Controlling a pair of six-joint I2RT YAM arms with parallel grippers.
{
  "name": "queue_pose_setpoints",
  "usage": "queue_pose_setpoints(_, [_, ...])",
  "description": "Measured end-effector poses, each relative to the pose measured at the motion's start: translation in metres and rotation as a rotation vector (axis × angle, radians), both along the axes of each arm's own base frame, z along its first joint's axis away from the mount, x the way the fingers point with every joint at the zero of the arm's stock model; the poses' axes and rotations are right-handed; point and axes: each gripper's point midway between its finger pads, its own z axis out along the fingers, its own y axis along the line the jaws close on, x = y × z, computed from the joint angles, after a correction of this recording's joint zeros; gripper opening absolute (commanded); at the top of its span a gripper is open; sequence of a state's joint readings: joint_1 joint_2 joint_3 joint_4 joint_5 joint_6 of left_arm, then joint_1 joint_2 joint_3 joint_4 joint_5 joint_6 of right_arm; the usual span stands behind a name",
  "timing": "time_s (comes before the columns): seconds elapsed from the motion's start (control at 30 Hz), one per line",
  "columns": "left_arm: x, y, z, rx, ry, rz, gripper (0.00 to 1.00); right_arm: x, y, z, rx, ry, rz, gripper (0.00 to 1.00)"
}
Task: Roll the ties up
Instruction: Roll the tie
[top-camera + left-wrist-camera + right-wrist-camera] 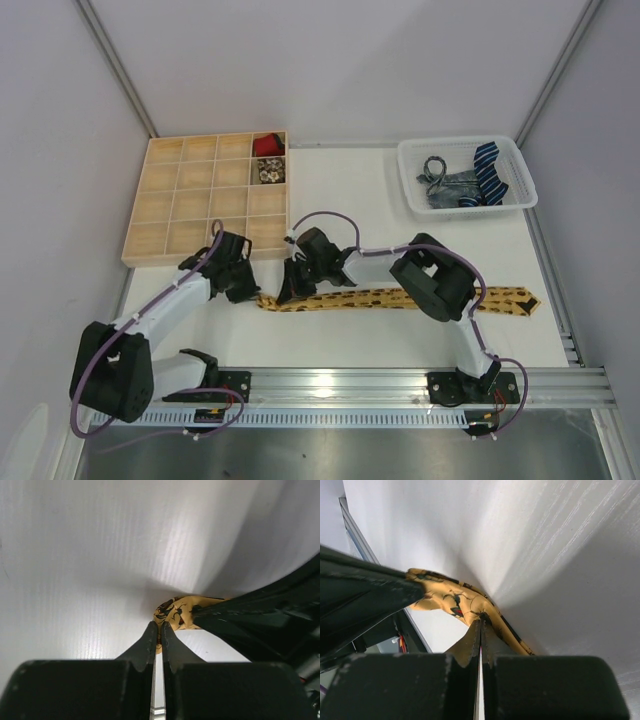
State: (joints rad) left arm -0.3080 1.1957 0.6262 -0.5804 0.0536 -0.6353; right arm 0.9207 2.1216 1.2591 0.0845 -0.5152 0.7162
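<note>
A mustard-yellow tie [400, 298] with dark spots lies flat across the near part of the white table, its wide pointed end at the right. My left gripper [259, 294] is shut on its narrow left end; in the left wrist view the jaws [160, 626] pinch the yellow fabric [176, 611]. Just to the right, my right gripper [287, 292] is shut on the same end, and the cloth [445, 597] bulges up above its closed jaws [481, 623]. The two grippers stand almost tip to tip. More ties, navy striped and grey, lie in a white basket [512, 158].
A wooden compartment tray [190, 200] stands at the back left, with a red roll [266, 146] and a pale patterned roll [269, 170] in two of its right-hand cells. Purple cables loop over both arms. A metal rail [400, 385] runs along the near edge.
</note>
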Motion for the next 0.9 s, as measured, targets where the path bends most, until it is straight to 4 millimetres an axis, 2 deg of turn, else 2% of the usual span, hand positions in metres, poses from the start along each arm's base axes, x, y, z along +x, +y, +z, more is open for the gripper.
queue_pose_setpoints(0.2, [0.008,-0.024,0.031,-0.053,-0.086,-0.060,0.00,0.003,0.004,0.001,0.013,-0.016,-0.032,0.00])
queue_pose_setpoints(0.47, [-0.005,-0.054,0.031,-0.085,-0.061,-0.106,0.01,0.003,0.005,0.002,0.020,0.003,-0.048,0.00])
queue_pose_setpoints(0.7, [-0.007,-0.063,0.035,-0.084,-0.066,-0.076,0.00,-0.002,-0.010,0.005,-0.036,0.045,-0.074,0.00])
queue_pose_setpoints(0.9, [-0.006,-0.057,0.037,-0.065,-0.074,-0.024,0.00,-0.003,-0.026,0.006,-0.088,0.074,-0.104,0.00])
